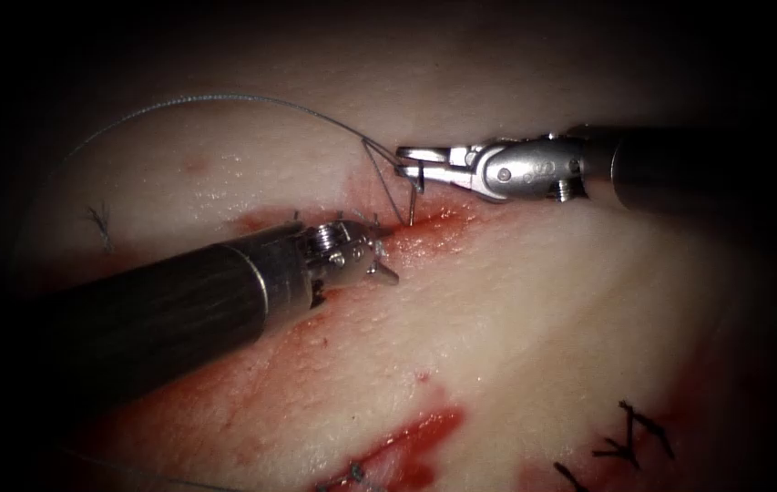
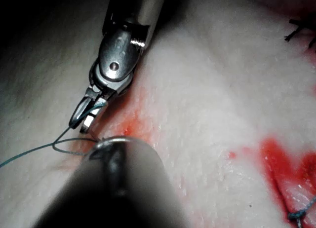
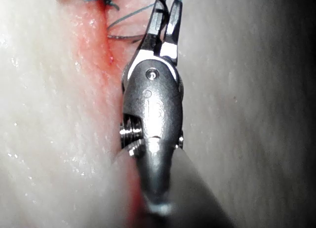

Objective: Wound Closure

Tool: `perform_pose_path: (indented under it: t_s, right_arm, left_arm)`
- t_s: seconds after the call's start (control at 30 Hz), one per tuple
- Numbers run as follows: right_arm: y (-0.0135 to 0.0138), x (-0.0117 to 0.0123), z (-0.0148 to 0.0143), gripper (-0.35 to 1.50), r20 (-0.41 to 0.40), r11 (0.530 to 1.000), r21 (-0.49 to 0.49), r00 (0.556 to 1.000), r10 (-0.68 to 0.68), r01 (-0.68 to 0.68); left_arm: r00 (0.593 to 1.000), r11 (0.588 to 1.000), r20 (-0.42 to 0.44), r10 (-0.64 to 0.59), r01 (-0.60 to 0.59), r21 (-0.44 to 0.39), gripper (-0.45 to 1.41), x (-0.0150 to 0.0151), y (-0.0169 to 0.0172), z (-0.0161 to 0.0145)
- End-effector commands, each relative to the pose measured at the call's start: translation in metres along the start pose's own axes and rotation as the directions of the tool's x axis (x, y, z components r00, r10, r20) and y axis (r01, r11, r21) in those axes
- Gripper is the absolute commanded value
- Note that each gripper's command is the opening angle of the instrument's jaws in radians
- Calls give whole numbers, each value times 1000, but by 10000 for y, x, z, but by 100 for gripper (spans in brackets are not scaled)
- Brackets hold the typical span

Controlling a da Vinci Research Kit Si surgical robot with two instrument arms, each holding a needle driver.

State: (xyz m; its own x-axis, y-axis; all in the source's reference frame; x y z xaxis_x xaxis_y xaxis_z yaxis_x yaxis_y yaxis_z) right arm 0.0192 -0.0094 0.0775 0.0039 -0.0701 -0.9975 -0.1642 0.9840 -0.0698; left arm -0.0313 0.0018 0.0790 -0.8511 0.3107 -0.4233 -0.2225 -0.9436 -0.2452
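The cut [image 1: 434,223] runs across the tissue [image 1: 534,301], wet with red fluid. My right tool [image 1: 413,164] comes in from the right, jaws parted, with thread wrapped round them. A length of thread stands almost upright, and its lower end meets the tissue at the cut's far edge. Thread [image 1: 215,96] leaves the right tool's jaws and arcs up and away to the left. My left tool [image 1: 388,253] lies on the cut's left part, jaws open and holding nothing, just left of the upright thread. The left wrist view shows the right tool's jaws [image 2: 84,117] with thread [image 2: 29,154] trailing from them.
Earlier stitches [image 1: 338,217] sit along the cut by the left tool. An old knot [image 1: 101,223] lies far left. Dark stitches [image 1: 629,437] are at the lower right. A second red cut [image 1: 420,433] with blue stitch ends [image 1: 352,474] lies at the bottom.
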Motion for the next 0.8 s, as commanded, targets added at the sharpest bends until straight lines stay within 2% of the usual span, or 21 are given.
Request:
perform_pose_path:
  t_s: [0.03,0.33,0.43,0.57,0.8]
  right_arm:
    - [7,-5,9,-35,-2,1000,3,1000,-2,2]
    - [13,-4,8,-35,8,999,43,1000,5,-5]
    - [12,-5,7,-35,43,996,89,999,10,-14]
    - [10,-4,7,-35,98,985,171,994,-47,30]
    - [5,-2,18,-35,124,964,252,985,-118,83]
  left_arm:
    - [1000,1000,-8,3,-3,13,54,8,-2,5]
    - [999,999,-47,10,-7,44,42,16,30,23]
    - [998,999,-56,14,-12,43,42,14,33,31]
    - [998,999,-57,18,-15,40,42,11,32,30]
    - [999,999,-52,17,-15,38,42,12,34,30]
